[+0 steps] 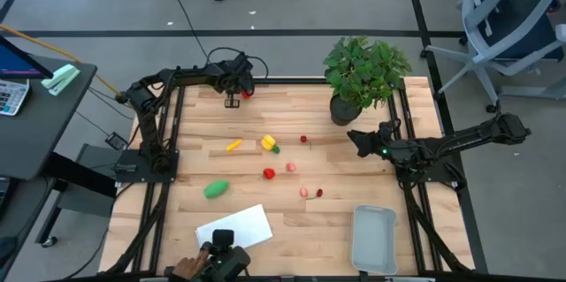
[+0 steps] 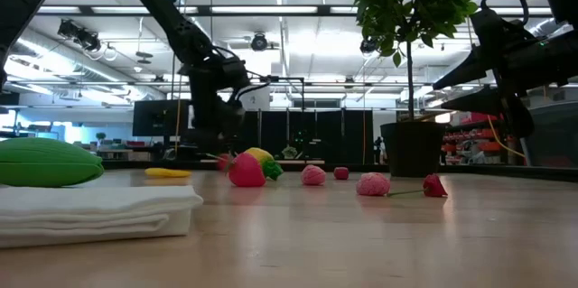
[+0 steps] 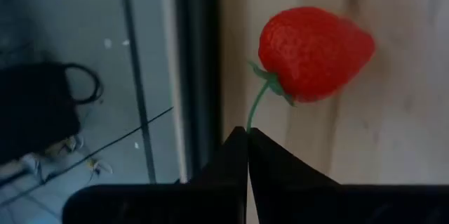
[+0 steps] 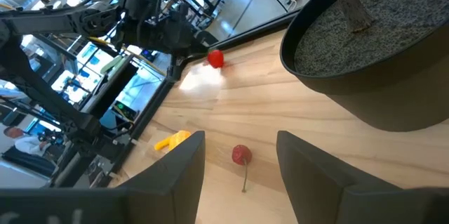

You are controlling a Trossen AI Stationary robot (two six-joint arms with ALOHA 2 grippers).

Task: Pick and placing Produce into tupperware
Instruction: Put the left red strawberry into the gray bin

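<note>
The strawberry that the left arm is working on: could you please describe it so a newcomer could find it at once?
Start at the potted plant at the table's far edge and follow that edge toward the left arm's side. There the left gripper, shut, pinches the green stem of a red strawberry. Unlike the produce scattered mid-table, it sits alone by the rim.

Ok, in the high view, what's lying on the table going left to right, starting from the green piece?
Green oval piece → yellow stick-shaped piece → yellow piece with green → pink piece → small red piece → tupperware.
</note>
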